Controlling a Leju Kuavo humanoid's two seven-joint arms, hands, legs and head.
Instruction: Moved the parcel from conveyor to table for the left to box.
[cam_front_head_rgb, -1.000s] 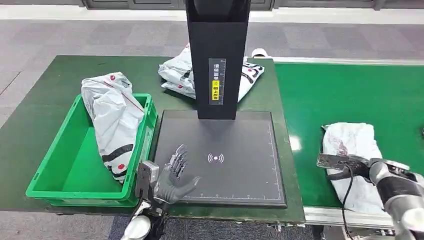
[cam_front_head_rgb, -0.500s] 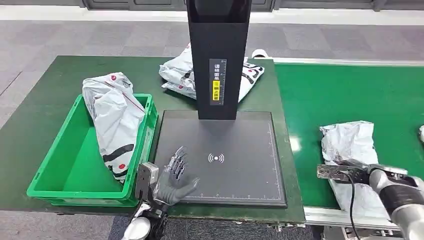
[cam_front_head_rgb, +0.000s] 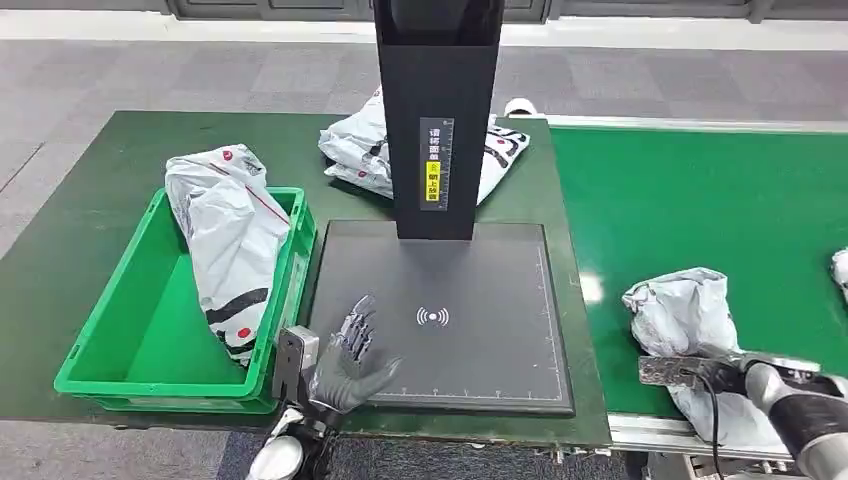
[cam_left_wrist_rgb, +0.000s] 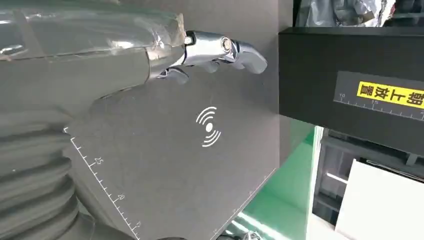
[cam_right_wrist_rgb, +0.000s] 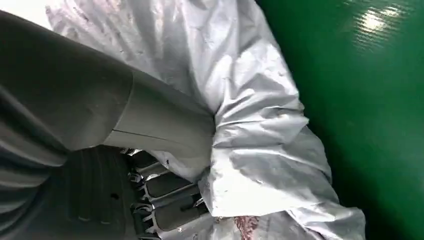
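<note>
On the green conveyor (cam_front_head_rgb: 700, 190), the right hand (cam_right_wrist_rgb: 165, 200) is gripping the crumpled white parcel (cam_front_head_rgb: 685, 310), thumb and fingers closing into its plastic. Over the black pad (cam_front_head_rgb: 470, 300), the left hand (cam_front_head_rgb: 348, 358) is hovering with fingers spread, holding nothing.

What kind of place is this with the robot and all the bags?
Probably a parcel-sorting station in a warehouse or test lab. A green conveyor belt carries a white parcel that the right robot hand grips, a black scanning stand sits on the table, and a green crate holds another parcel.
</note>
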